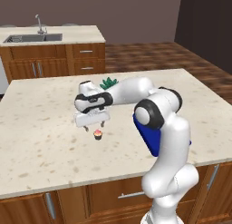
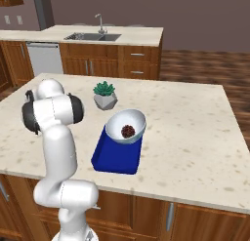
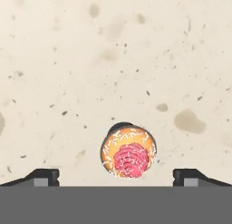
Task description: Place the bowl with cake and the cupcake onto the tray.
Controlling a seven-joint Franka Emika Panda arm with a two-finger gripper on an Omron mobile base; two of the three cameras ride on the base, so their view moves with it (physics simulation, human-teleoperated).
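Cupcake (image 1: 97, 135) is sitting upright on the speckled cream counter (image 1: 41, 123), well in from every edge and somewhat nearer the front edge than the back one, with its pink frosting on top and its black wrapper below. Gripper (image 1: 94, 126) is hanging directly over it, pointing down, its two dark fingertips (image 1: 86, 129) standing spread wide apart and just above the frosting, not touching it. From the hand view the cupcake (image 3: 129, 156) is lying between the two tips (image 3: 43, 177), which are sitting far out to either side with clear counter showing between each of them and the wrapper; nothing is being pinched.

Bowl with cake (image 2: 126, 126) is resting tilted on the far end of the tray (image 2: 116, 157), its open mouth leaning toward the camera so the dark brown-red cake piece (image 2: 128, 131) is showing inside. The deep blue tray is lying flat near the front edge of the counter (image 2: 195, 123), its near end close to that edge. In the left base view the tray (image 1: 149, 137) is peeking out as a blue wedge behind the arm's white elbow, well apart from the cupcake.

A grey faceted plant pot (image 2: 105, 101) with a green succulent is standing just beyond the bowl, toward the back edge. A sink (image 2: 93, 37) with a faucet is sitting in the separate counter along the back wall.
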